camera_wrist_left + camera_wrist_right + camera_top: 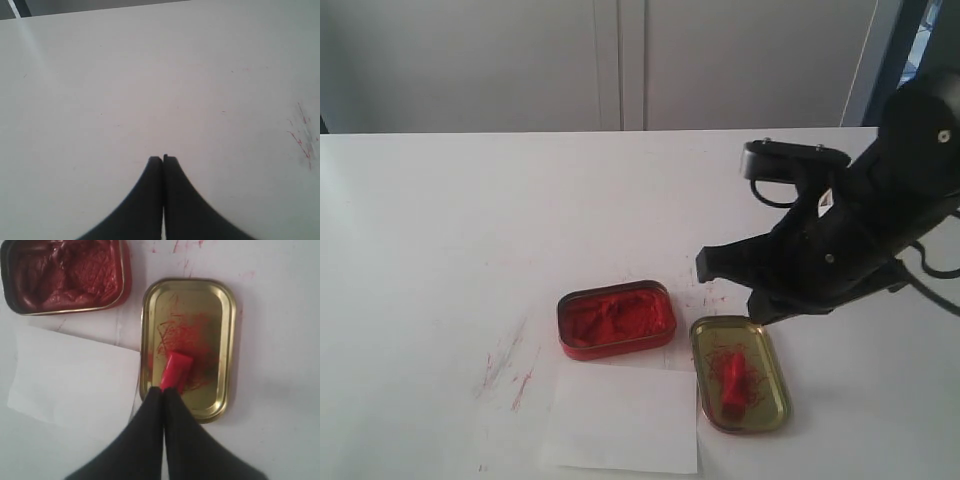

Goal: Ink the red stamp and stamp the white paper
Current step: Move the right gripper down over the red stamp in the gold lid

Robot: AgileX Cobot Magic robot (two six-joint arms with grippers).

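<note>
Your right tool is shut tight and empty (no gap at all) over the red stamp lying in the gold lid, so going down could knock it away.

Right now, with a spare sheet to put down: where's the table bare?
Bare: the table left of the red smears, and the wide stretch behind the ink tin. Crowded: front centre, with tin, gold lid holding the red stamp, and white paper.

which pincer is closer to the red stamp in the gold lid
Right. The right pincer hovers above the small red plastic stamp lying in the gold metal lid; the left pincer sits over white tabletop, stamp out of its view.
</note>
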